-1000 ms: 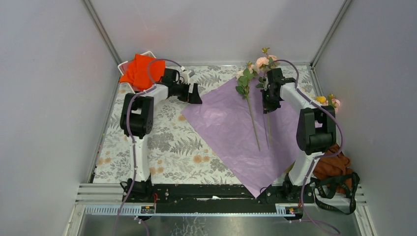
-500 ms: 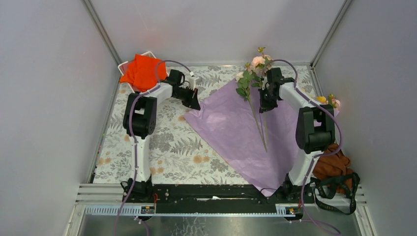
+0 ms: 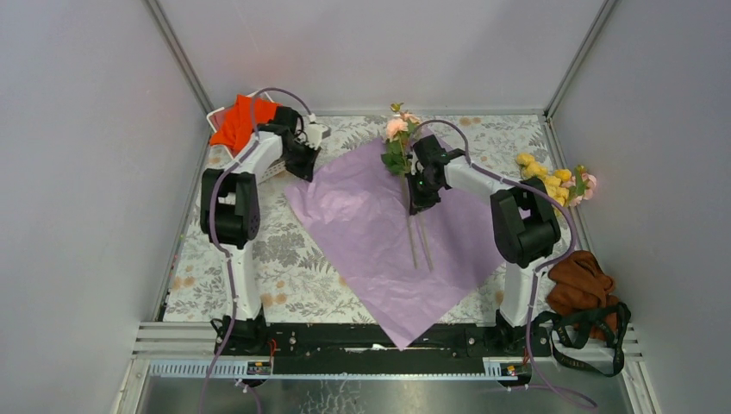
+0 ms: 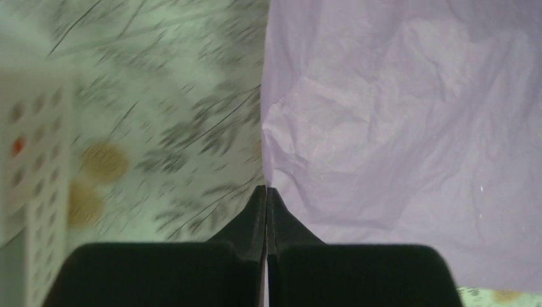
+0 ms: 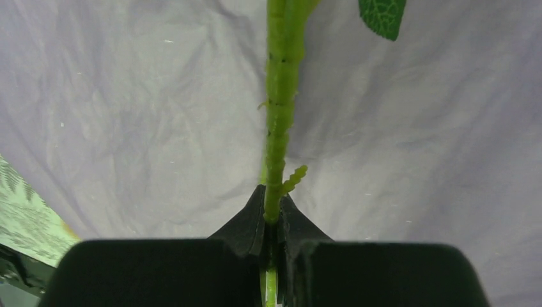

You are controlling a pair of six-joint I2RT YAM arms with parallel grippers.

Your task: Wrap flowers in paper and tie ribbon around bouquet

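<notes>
After pinching left fingers onto thin purple paper sheet, dragged leftward for wrapping alongside green flower stems clamped in right fingers.

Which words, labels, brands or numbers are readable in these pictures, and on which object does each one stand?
None can be read.
The paper, the flower stem and the tablecloth carry no writing.
Small tags on the front rail: too small to read.
</notes>
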